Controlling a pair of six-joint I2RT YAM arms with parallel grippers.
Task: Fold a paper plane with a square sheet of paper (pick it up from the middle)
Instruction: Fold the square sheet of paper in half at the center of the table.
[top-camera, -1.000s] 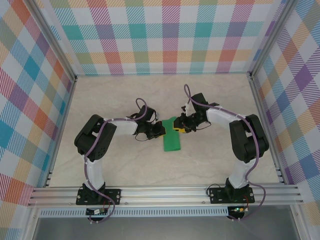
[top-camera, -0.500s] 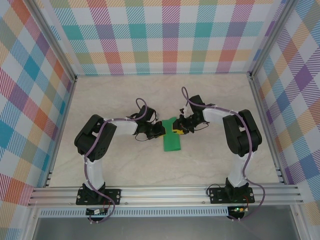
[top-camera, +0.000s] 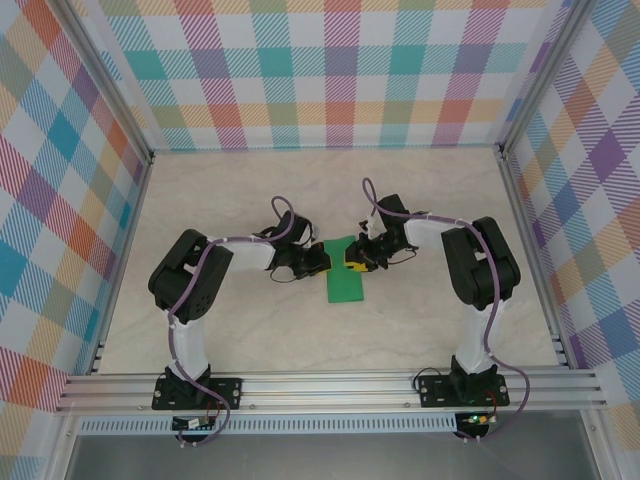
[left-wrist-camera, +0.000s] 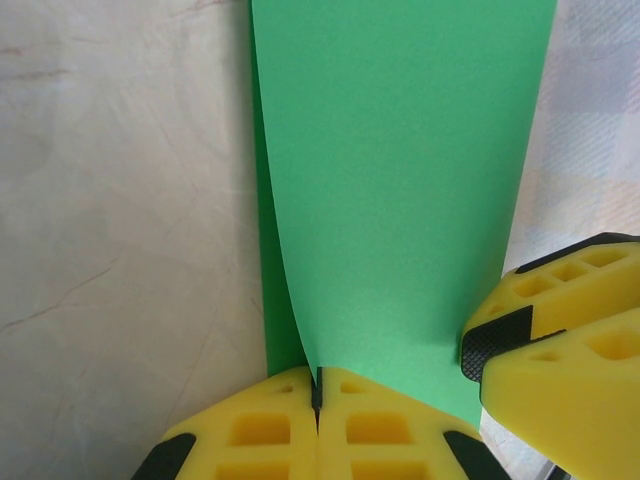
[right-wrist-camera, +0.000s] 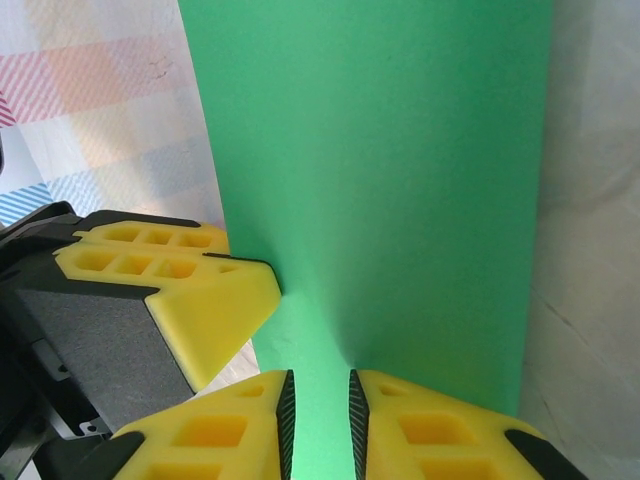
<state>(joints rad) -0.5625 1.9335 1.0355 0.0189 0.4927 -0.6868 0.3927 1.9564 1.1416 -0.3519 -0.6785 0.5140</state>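
Note:
The green square sheet of paper (top-camera: 346, 287) lies mid-table as a narrow folded strip. My left gripper (top-camera: 323, 262) sits at the middle of its left edge. In the left wrist view the left gripper (left-wrist-camera: 318, 385) is shut on the edge of the paper's (left-wrist-camera: 400, 180) upper layer, which curls up off the lower layer. My right gripper (top-camera: 352, 263) is at the middle of the right edge, tips close to the left one. In the right wrist view the right gripper (right-wrist-camera: 318, 395) has a narrow gap between its pads, over the paper (right-wrist-camera: 380, 150).
The marble-look tabletop (top-camera: 250, 200) is bounded by aluminium rails and checked walls. The two grippers crowd each other: the right one's yellow finger (left-wrist-camera: 545, 330) intrudes in the left wrist view, and the left one's finger (right-wrist-camera: 190, 290) in the right wrist view.
The right arm's elbow has swung left and inward, bringing its gripper slightly closer to the paper's near end. The left arm and the paper have held still.

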